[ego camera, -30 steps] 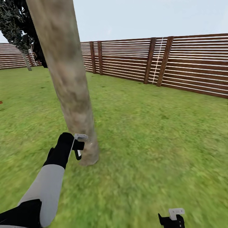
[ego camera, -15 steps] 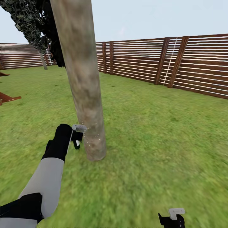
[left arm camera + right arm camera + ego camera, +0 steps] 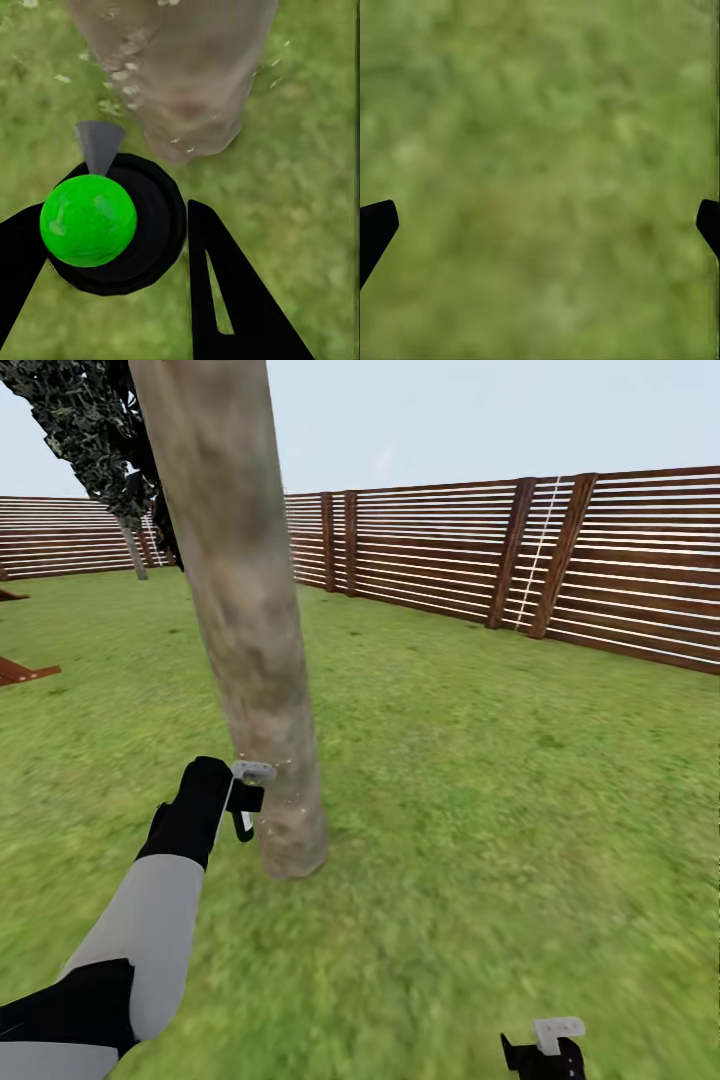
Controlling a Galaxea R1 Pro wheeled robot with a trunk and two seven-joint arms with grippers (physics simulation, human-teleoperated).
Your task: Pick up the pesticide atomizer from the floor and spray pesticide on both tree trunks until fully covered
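floor (image 3: 480,810): green grass | tree trunk (image 3: 262,690) rooted in it

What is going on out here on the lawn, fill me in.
The robot's left gripper holds the pesticide atomizer low beside the tree trunk, its nozzle aimed at the trunk's base. Small pale specks show on the bark near the nozzle, which look like spray. The right gripper hangs open and empty over the grass. A brown slat fence bounds the garden behind.

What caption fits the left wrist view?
Left gripper holding the spray bottle, nozzle aimed at the base of the tree trunk.
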